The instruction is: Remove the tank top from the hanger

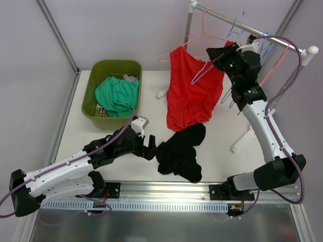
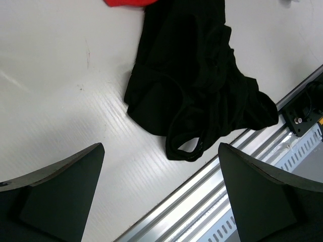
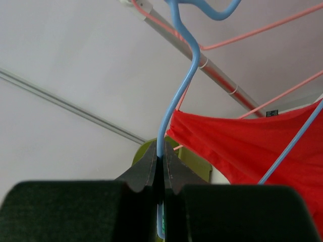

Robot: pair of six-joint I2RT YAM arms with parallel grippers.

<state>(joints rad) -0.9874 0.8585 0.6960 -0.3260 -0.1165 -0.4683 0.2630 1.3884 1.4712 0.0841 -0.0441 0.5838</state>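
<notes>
While hovering low at near left, spread wide and gripping nothing: left gripper [image 1: 150,147], pointed at the black garment [image 1: 179,151] just beside it. Crumpled heap on the bench [image 1: 217,151], near centre, with a strap loop visible from the left wrist; on no hanger. Probably a tank top lying free, though hard to say for sure.

Farther back, centre: red tank top [image 1: 192,91], draped from a pink hanger [image 1: 204,25] hooked on the rack rail [image 1: 237,20], with its hem close to the black heap from overhead. Likely light, limp and stretchy; no stiffness, prone to catching on a hanger's shoulder. Best taken at a strap or the neckline, then slid off one hanger end at a time. Avoid pinching low on the body: only stretches the cloth.

Right of that, raised: right gripper [image 3: 162,164], pressed together on the neck of a blue hanger [image 3: 160,141], seemingly bare.

Far left: green basket [image 1: 101,68], holding a bunched green garment [image 1: 117,95] and something pale behind it, too small to name.
</notes>
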